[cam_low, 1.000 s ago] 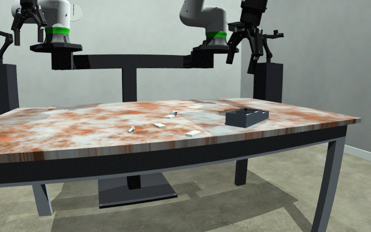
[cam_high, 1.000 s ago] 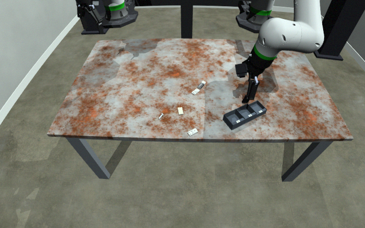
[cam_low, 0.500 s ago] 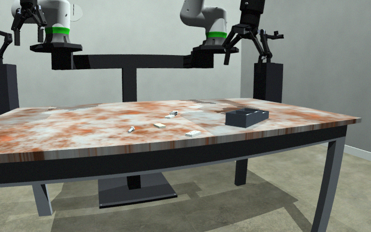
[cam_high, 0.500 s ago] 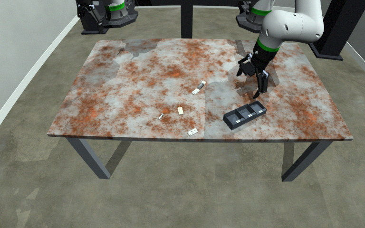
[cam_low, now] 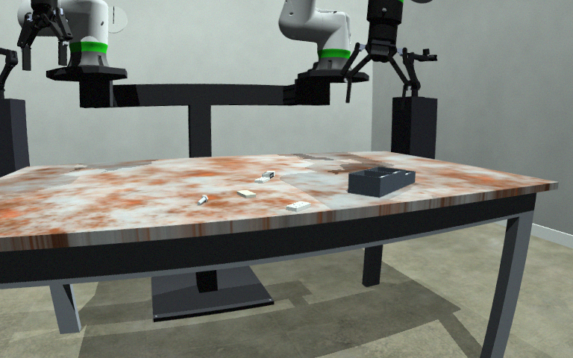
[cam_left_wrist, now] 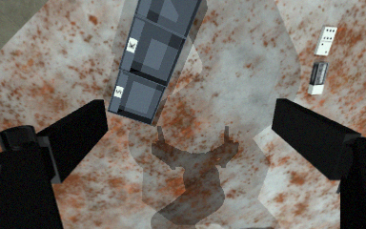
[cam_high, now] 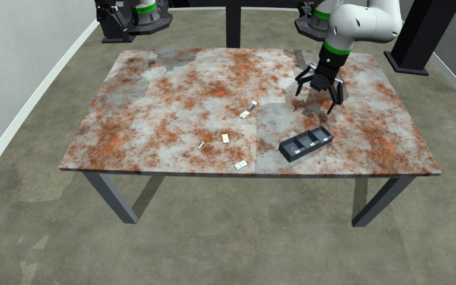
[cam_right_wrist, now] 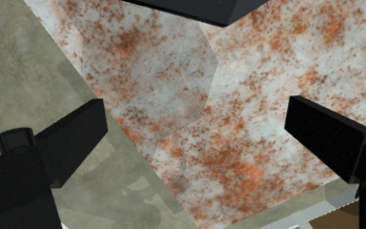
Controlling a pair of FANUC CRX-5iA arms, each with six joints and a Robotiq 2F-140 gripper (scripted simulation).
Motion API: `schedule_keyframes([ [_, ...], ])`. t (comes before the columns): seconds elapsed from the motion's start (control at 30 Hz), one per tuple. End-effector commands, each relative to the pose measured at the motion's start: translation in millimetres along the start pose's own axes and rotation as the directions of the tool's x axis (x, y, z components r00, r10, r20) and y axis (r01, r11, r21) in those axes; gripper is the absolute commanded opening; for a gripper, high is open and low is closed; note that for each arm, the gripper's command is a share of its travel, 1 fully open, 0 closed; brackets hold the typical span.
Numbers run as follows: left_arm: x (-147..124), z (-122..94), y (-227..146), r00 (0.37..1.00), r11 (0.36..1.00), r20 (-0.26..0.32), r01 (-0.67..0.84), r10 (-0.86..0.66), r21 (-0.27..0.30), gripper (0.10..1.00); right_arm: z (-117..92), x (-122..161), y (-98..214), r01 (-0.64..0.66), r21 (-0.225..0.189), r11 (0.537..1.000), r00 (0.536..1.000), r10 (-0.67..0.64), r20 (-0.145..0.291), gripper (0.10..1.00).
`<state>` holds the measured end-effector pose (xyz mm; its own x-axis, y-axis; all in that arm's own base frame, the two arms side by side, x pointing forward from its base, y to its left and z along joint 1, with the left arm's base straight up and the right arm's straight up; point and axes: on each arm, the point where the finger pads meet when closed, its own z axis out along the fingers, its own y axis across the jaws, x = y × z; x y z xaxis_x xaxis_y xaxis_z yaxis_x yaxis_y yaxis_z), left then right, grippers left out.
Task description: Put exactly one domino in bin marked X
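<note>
1. My left claw [cam_high: 313, 103] [cam_low: 375, 102] [cam_left_wrist: 191, 114] is wide open, with nothing between its fingers. It points down and hangs above the table [cam_high: 188, 94] [cam_low: 168, 198] [cam_left_wrist: 305, 196] [cam_right_wrist: 248, 119], near the bins.
2. My right claw [cam_high: 113, 31] [cam_low: 44, 66] [cam_right_wrist: 195, 114] is wide open too and holds nothing. It is well apart from the small things, and its wrist view looks down on a corner of the table and the floor.
3. The three joined bins [cam_high: 310, 150] [cam_low: 363, 184] [cam_left_wrist: 159, 27] stand flat on the table in one dark row. Each has a small white label, but I can't read the marks surely enough to say which is X.
4. One dotted domino [cam_high: 240, 164] [cam_low: 298, 206] lies flat near the table's front edge, outside the bins.
5. Another dotted tile [cam_high: 244, 114] [cam_low: 262, 180] [cam_left_wrist: 326, 41] lies farther back, also outside the bins. Just beside its end is a dark and white stick [cam_high: 252, 105] [cam_low: 268, 174] [cam_left_wrist: 318, 77], roughly in line with it.
6. A plain cream block [cam_high: 225, 138] [cam_low: 246, 193] lies flat between those two dotted pieces; I can't tell whether it is a domino face down.
7. A small bolt [cam_high: 200, 145] [cam_low: 202, 200] lies on its side near the cream block.

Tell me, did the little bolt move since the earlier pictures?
No, the bolt hasn't moved any way: it lies at the same spot on the table.
</note>
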<state>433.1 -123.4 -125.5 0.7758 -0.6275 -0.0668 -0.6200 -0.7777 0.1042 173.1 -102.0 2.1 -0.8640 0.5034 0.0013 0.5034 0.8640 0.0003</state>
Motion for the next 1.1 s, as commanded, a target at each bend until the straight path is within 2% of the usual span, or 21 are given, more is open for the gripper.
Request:
schedule_keyframes([
  [0.0,-13,0,-1,0.988,0.988,-0.022,0.153,-0.153,0.027,1.0,0,-1,0,0.0,0.0,1.0,1.0,0.0,0.001,1.0],
  [0.3,-35,3,2,0.907,0.907,-0.072,0.42,-0.416,0.044,1.0,0,-1,0,0.0,0.0,1.0,1.0,0.0,0.001,1.0],
  [0.37,-35,3,2,0.907,0.907,-0.072,0.42,-0.416,0.044,1.0,0,-1,0,0.0,0.0,1.0,1.0,0.0,0.001,1.0],
  [0.4,-43,3,3,0.865,0.866,-0.09,0.499,-0.493,0.047,1.0,0,-1,0,0.0,0.0,1.0,1.0,0.0,0.001,1.0],
  [0.53,-50,5,4,0.803,0.805,-0.113,0.592,-0.585,0.042,1.0,0,-1,0,0.0,0.0,1.0,1.0,0.0,0.001,1.0],
  [0.77,-50,5,4,0.792,0.793,-0.117,0.607,-0.6,0.042,1.0,0,-1,0,0.0,0.0,1.0,1.0,0.0,0.001,1.0],
  [0.87,-34,21,-6,0.692,0.695,-0.122,0.719,-0.711,0.024,1.0,0,-1,0,0.0,0.0,1.0,1.0,0.0,0.001,1.0],
  [0.93,-34,21,-6,0.692,0.695,-0.122,0.719,-0.711,0.024,1.0,0,-1,0,0.0,0.0,1.0,1.0,0.0,0.001,1.0],
  [1.07,-12,42,-19,0.565,0.569,-0.125,0.822,-0.816,0.002,1.0,0,-1,0,0.0,0.0,1.0,1.0,0.0,0.001,1.0],
])
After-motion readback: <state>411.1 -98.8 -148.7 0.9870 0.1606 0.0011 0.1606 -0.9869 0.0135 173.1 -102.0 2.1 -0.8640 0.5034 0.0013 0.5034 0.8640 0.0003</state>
